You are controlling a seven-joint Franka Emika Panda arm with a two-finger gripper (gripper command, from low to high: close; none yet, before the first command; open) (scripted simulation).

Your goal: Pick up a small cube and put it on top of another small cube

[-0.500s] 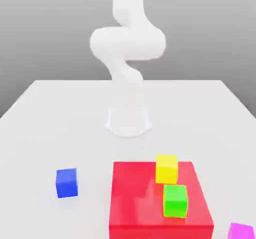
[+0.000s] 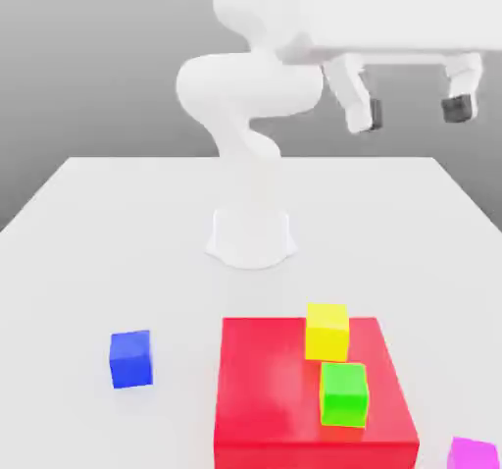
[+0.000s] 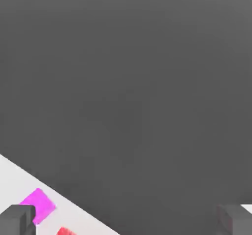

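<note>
My gripper (image 2: pixel 414 112) hangs high above the table at the exterior view's upper right, open, with nothing between its dark fingertips (image 2: pixel 374 114). The small magenta cube (image 2: pixel 474 453) lies on the table at the near right corner, beside the big red block (image 2: pixel 312 398). In the hand view the magenta cube (image 3: pixel 38 204) appears near one fingertip (image 3: pixel 17 220). A yellow cube (image 2: pixel 326 331) and a green cube (image 2: pixel 343 393) sit on top of the red block. A blue cube (image 2: pixel 130 358) rests on the table to the exterior view's left.
The arm's white base (image 2: pixel 251 235) stands at the middle of the white table (image 2: pixel 118 232). The hand view takes in the table's edge (image 3: pixel 74 210) and grey background beyond it.
The hand with its open fingers has come into the exterior view at the upper right, where half a second ago it was out of frame. The cubes have not moved.
</note>
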